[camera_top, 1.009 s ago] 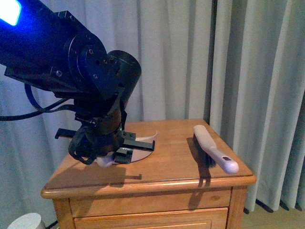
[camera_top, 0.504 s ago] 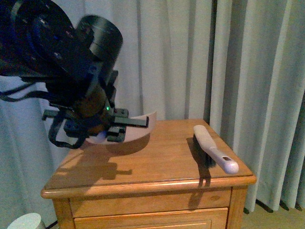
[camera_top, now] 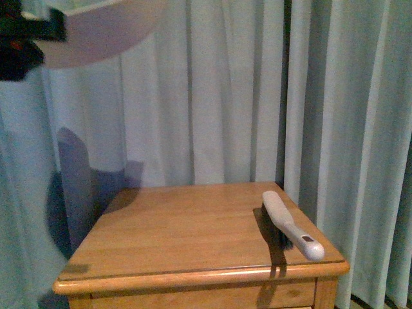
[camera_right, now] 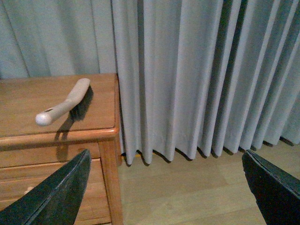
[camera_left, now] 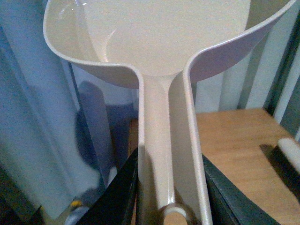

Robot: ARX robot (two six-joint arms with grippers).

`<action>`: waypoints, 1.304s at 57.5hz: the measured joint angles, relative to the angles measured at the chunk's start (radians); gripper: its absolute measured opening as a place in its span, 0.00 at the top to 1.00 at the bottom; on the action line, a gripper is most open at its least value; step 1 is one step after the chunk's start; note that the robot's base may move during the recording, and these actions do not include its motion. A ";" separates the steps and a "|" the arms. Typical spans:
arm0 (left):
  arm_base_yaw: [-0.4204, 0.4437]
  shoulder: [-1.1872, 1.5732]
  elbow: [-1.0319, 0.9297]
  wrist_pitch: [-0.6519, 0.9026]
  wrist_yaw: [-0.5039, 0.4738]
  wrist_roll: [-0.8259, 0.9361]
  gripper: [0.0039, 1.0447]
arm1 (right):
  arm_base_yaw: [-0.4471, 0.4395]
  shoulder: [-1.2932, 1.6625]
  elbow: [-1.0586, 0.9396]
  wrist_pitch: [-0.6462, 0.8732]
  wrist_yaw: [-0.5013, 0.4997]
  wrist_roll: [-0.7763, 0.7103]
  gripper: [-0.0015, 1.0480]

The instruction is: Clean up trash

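High on the left, my left gripper [camera_top: 22,40] and the dustpan [camera_top: 96,29] it holds are blurred and cut off by the front view's edge.

A wooden nightstand [camera_top: 193,238] stands in front of pale grey curtains [camera_top: 225,96]. A brush [camera_top: 288,223] (pale handle, dark bristles) lies on its top near the right edge, with the handle end toward the front right corner. A beige dustpan [camera_left: 164,37] is high in the air, above and left of the nightstand, and casts a shadow on the curtains. Drawers [camera_right: 47,154] sit below the top, and a light wood floor [camera_right: 197,187] runs beside it.
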 joint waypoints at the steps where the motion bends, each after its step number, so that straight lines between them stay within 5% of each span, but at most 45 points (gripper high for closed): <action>1: 0.007 -0.034 -0.023 0.013 0.008 0.002 0.73 | 0.000 0.000 0.000 0.000 0.000 0.000 0.07; 18: 0.191 -0.455 -0.301 0.003 0.249 0.004 0.73 | 0.000 0.000 0.000 0.000 0.000 0.000 0.07; 40: 0.726 -0.755 -0.397 -0.119 0.758 -0.201 0.73 | 0.000 0.000 0.000 0.000 0.000 0.000 0.07; 45: 0.738 -0.769 -0.412 -0.134 0.761 -0.205 0.73 | 0.008 0.005 0.000 0.003 0.031 -0.011 0.07; 50: 0.739 -0.770 -0.422 -0.139 0.761 -0.206 0.73 | 0.145 0.112 0.021 0.022 0.446 -0.094 0.07; 55: 0.740 -0.771 -0.423 -0.140 0.762 -0.206 0.73 | 0.183 0.229 0.044 0.034 0.630 -0.107 0.07; 67: 0.740 -0.771 -0.424 -0.140 0.761 -0.206 0.73 | 0.175 0.634 0.277 0.095 0.480 0.016 0.07; 75: 0.740 -0.772 -0.424 -0.140 0.762 -0.206 0.73 | 0.202 0.953 0.562 0.000 0.376 0.133 0.07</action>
